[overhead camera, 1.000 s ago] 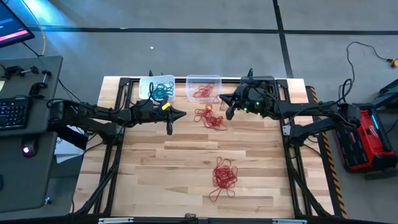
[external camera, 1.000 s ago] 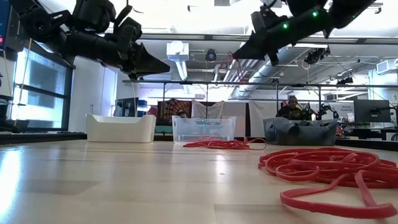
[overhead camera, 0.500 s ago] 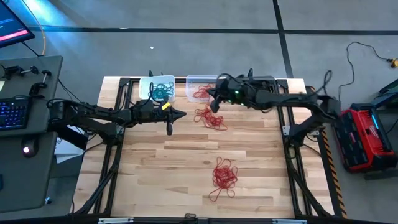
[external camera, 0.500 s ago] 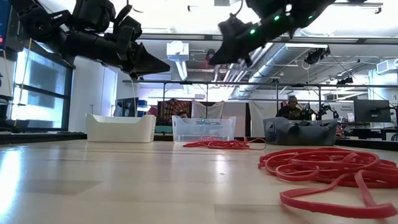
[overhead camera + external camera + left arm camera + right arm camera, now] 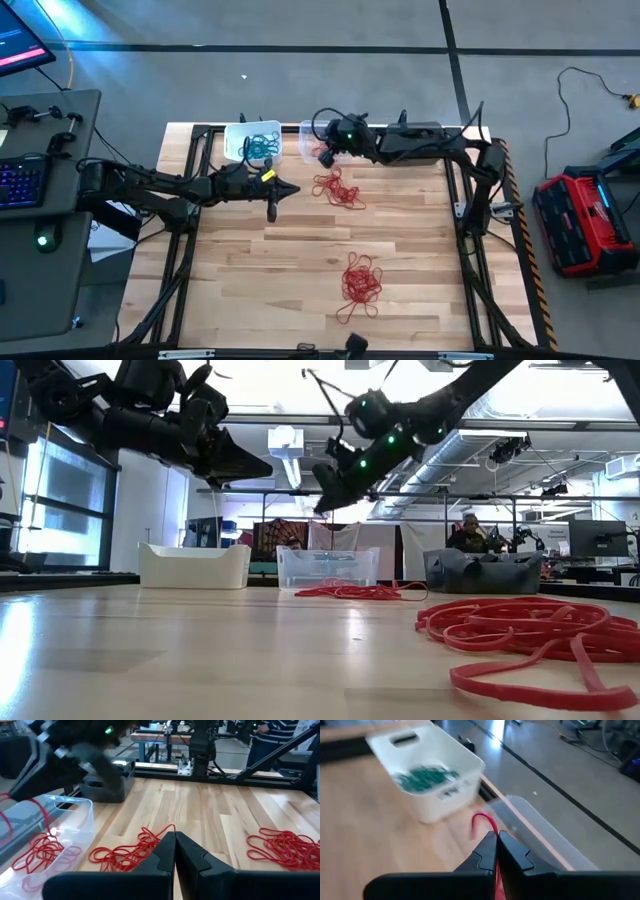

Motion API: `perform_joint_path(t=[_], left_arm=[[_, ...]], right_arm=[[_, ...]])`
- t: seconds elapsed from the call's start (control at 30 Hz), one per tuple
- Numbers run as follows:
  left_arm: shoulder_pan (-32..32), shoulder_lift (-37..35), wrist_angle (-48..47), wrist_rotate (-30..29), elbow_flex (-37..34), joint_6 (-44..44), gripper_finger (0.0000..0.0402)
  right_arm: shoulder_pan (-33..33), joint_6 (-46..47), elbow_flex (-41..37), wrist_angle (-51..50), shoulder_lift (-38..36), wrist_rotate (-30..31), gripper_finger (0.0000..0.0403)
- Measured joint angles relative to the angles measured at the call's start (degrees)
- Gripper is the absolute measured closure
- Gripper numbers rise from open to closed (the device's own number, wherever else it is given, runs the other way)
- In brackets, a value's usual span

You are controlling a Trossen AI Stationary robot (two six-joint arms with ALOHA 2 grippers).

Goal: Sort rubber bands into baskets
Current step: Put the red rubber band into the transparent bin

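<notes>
From above, the right tool (image 5: 324, 152) is hanging over the clear basket (image 5: 312, 131) at the far edge of the tabletop (image 5: 300, 260), its fingers pinched together on a red rubber band. The white basket (image 5: 238, 137) is sitting just left of the clear one and holding teal rubber bands (image 5: 261, 147). The left tool (image 5: 292, 186) is waiting fully closed and empty near the white basket. One red pile (image 5: 339, 188) is lying just in front of the clear basket, and a second red pile (image 5: 361, 280) is lying nearer the front edge, well apart from it.

At table height, the right tool (image 5: 325, 501) is hovering above the clear basket (image 5: 327, 568), with the white basket (image 5: 194, 565) beside it and a dark grey basket (image 5: 484, 572) on the other side (a person is sitting in the room behind). The left tool (image 5: 262, 467) is hanging above bare tabletop in front of the white basket.

The left wrist camera is showing its closed fingers (image 5: 165, 855) pointing at the red pile (image 5: 131, 852), with the clear basket (image 5: 75, 817) holding red bands.

The right wrist camera is showing its fingers (image 5: 490, 851) clamped on the red rubber band (image 5: 483, 821), the white basket (image 5: 427, 770) and the clear basket's rim (image 5: 540, 827) beyond.
</notes>
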Motion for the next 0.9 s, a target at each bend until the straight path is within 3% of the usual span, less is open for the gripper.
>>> perform_joint_path(t=[0.13, 0.3, 0.43, 0.57, 0.8, 0.9], left_arm=[[-0.7, 0.0, -0.4, -0.02, 0.0, 0.01, 0.0402], [-0.74, 0.0, -0.52, -0.04, 0.0, 0.01, 0.0402], [-0.74, 0.0, -0.36, -0.21, 0.0, -0.01, 0.0402], [-0.74, 0.0, -0.4, -0.55, 0.0, -0.13, 0.0402], [-0.74, 0.0, -0.39, -0.55, 0.0, -0.48, 0.0401], [-0.74, 0.0, -0.43, -0.54, 0.0, -0.47, 0.0401]], right_arm=[[-2.8, -2.6, 1.03, -4.96, 1.73, -0.17, 0.0403], [-6.0, -0.15, 1.4, -10.0, 2.59, -7.08, 0.0403], [-6.99, 0.92, 1.35, -12.6, 3.5, -7.55, 0.0395], [-7.12, 0.6, 1.35, -13.54, 3.67, -7.53, 0.0358], [-7.12, -0.41, 1.35, -14.11, 2.56, -7.6, 0.0258], [-6.83, -0.25, 1.33, -17.22, 0.05, -7.54, 0.0246]])
